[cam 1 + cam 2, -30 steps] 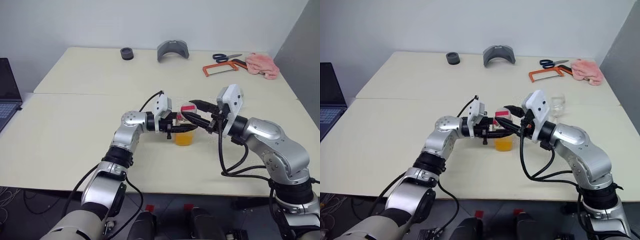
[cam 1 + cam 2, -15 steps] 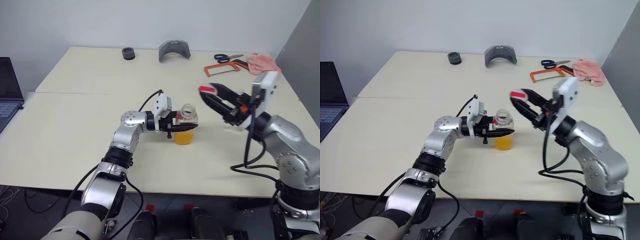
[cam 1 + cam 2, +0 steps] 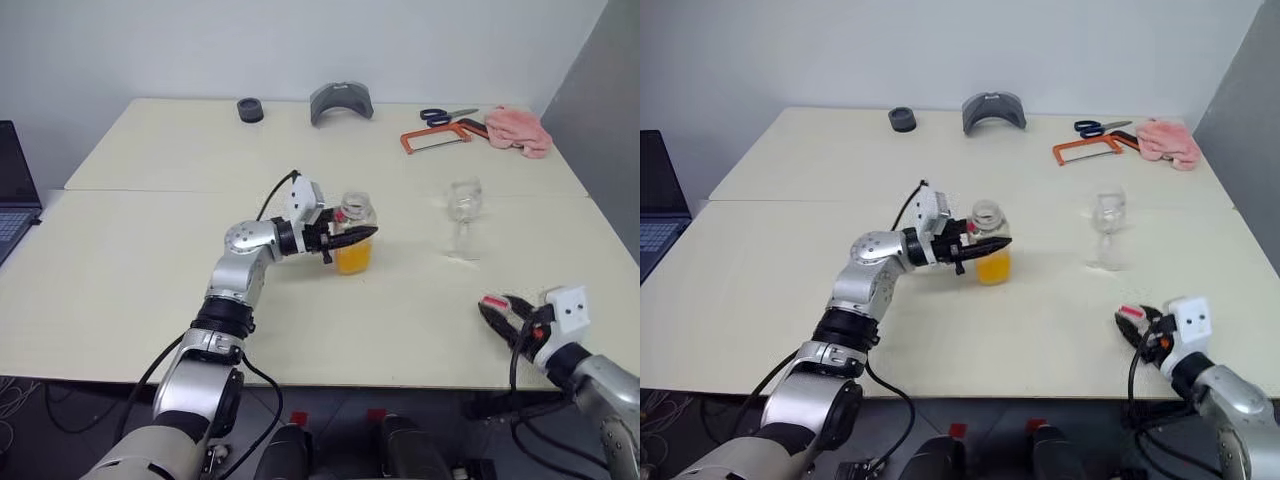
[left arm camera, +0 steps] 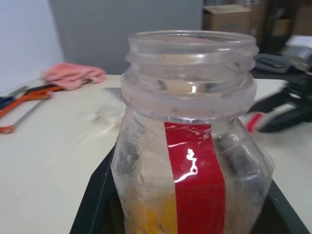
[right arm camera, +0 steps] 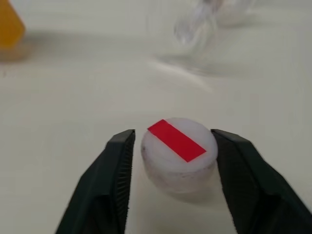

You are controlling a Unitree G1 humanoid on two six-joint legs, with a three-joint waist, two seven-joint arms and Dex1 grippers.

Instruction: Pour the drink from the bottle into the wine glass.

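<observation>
The bottle (image 3: 353, 212) is held uncapped above mid-table, its clear neck bare and the orange drink (image 3: 352, 261) filling its lower part. My left gripper (image 3: 365, 236) reaches in level from the left and is shut on the bottle (image 4: 192, 146), whose red label strip (image 4: 195, 180) faces the wrist camera. The wine glass (image 3: 463, 205) stands upright to the bottle's right. Near the table's front right edge, my right gripper (image 5: 173, 133) is open around the white cap (image 5: 179, 146) with a red stripe. The cap is a little above the table between the fingers (image 5: 114, 170).
Along the far edge lie an orange hacksaw (image 3: 430, 138), scissors (image 3: 445, 114), a pink cloth (image 3: 518, 130), a grey curved piece (image 3: 340, 100) and a black ring (image 3: 250, 108). A laptop (image 3: 12, 190) sits off the table's left side.
My right gripper lifted the cap off the bottle, swung right and down to the table's near right, and opened. The left gripper drew the bottle slightly left.
</observation>
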